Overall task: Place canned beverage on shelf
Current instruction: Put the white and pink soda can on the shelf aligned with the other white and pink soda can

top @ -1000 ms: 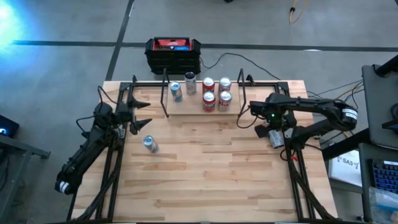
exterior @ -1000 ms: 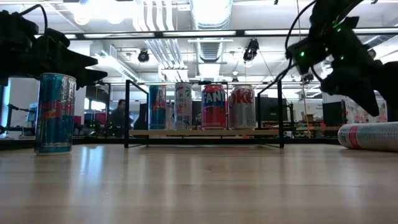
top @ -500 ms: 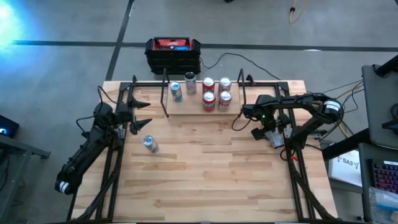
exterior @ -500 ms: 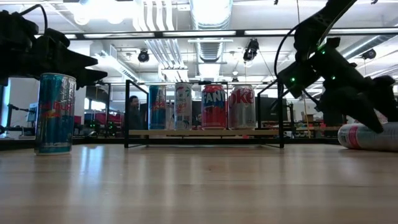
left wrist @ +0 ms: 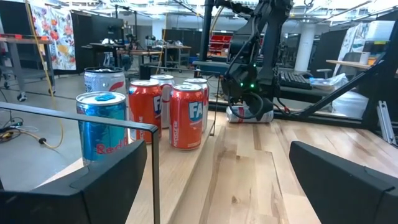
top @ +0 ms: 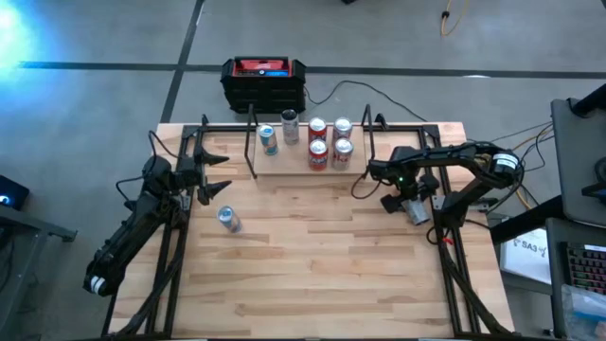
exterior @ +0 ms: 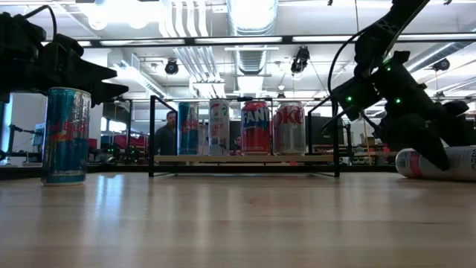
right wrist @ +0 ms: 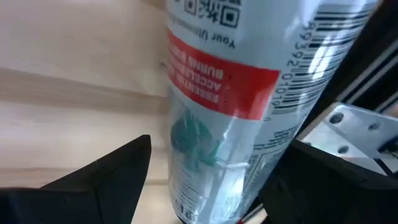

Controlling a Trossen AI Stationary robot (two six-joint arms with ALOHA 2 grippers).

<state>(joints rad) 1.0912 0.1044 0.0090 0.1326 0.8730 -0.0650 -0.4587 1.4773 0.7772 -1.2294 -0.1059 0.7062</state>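
Right gripper (top: 414, 201), down from above within the past second, straddles the toppled can (top: 418, 210) with fingers spread, poised to grab it for the shelf (top: 305, 168).

Black-red box (top: 264, 82) on floor behind table; person (exterior: 171, 136) in bkgd, low view.
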